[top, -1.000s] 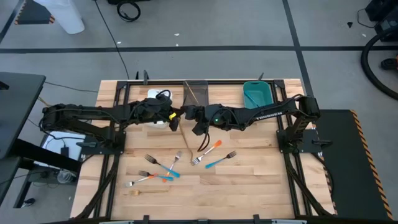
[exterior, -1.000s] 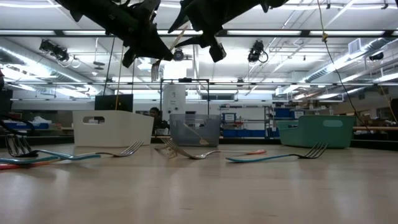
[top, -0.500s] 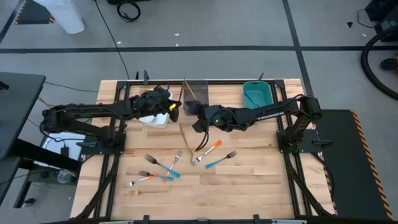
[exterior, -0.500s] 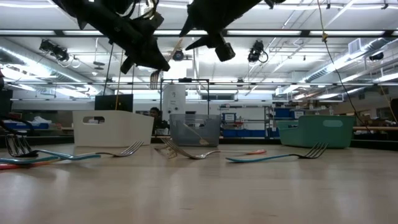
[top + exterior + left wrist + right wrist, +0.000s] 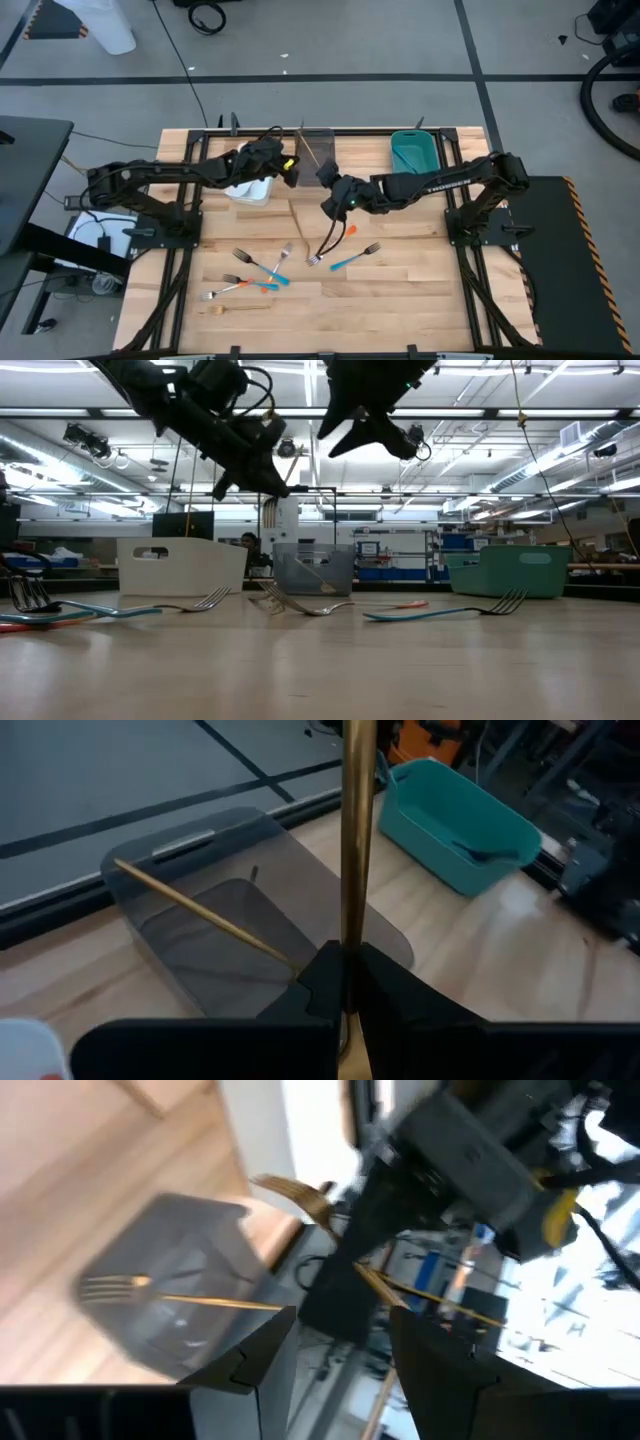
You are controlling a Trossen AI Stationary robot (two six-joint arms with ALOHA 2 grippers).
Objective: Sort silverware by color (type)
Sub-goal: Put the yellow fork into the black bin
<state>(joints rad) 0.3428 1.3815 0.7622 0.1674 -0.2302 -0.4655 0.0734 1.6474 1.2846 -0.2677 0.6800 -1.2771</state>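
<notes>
we are holding a gold fork (image 5: 357,840) clamped in our left gripper (image 5: 345,975) above the grey bin (image 5: 245,935), where another gold fork (image 5: 205,915) is already lying. our right gripper (image 5: 330,200), fingers apart, is hovering nearby over remaining silverware (image 5: 262,268).

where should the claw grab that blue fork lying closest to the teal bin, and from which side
Grip the blue fork at mid-handle, coming straight down from above with the fingers across the handle. It lies flat on the table, slim and angled, tines toward the teal bin; an orange-handled fork lies close beside it.
</notes>
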